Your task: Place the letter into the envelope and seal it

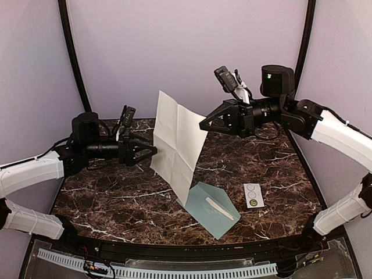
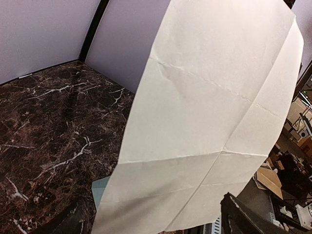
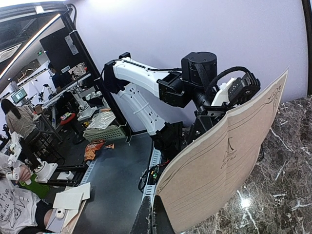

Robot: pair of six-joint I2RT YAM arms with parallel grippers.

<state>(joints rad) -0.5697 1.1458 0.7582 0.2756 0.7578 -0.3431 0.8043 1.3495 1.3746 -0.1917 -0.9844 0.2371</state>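
Along the near edge of the top view a white toothed rail is seen. Just beyond it the envelope lies flat on the marble surface, with a thin white sliver on it and a strip with circles just to its right. The letter is held upright, its lower corner over the envelope's left end; whether they touch cannot be told. Its right edge is pinched in the closed right tool, and the left tool is set at its left edge.

From the left wrist, the creased letter is seen filling most of the frame. The tool's fingers are spread wide at the bottom, with nothing gripped.

From the right wrist, the fingers are seen pressed together at the letter's lower edge, with the left arm behind the bowed sheet.
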